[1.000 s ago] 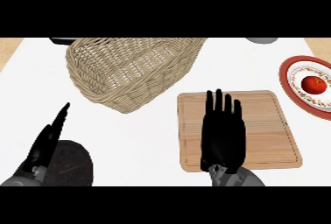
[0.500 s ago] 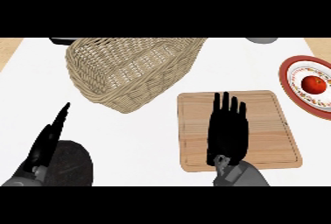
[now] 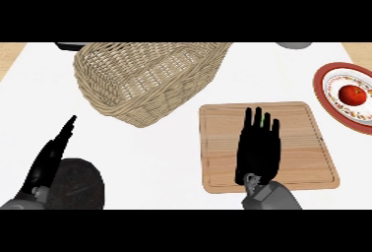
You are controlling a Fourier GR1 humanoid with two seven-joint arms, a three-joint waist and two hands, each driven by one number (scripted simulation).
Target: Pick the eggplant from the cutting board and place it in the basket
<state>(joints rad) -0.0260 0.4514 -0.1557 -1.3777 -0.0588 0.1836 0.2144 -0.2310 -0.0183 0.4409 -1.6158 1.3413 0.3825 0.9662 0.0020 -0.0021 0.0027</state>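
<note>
- The right hand (image 3: 258,147) is seen laid flat over the board (image 3: 218,147), fingers straight and spread, pointing away from the robot; nothing is gripped.
- The eggplant is mostly hidden. Only a thin green sliver (image 3: 259,119) is seen between the fingers, judged to be its stem; the body is taken to lie under the palm, on the board.
- The left hand (image 3: 49,160) is held at the lower left, edge-on, fingers straight and open, resting; it touches nothing. A dark round object (image 3: 76,183) lies just beside it.
- The basket (image 3: 145,78) is seen standing upright on the white bench (image 3: 167,162), up and left of the board, its mouth facing up.
- A plate (image 3: 327,81) with a tomato (image 3: 353,93) sits at the right edge, apart from the board.
- Step judged: grasp not yet made; fingers are still to be curled.
- Risk: with the eggplant unseen beneath the palm, the fingers may be closed off-centre and the rounded body rolled or pushed along the board.
- Risk: the upright basket may be nudged by the arm during transfer, or the eggplant may catch on its rim.
</note>
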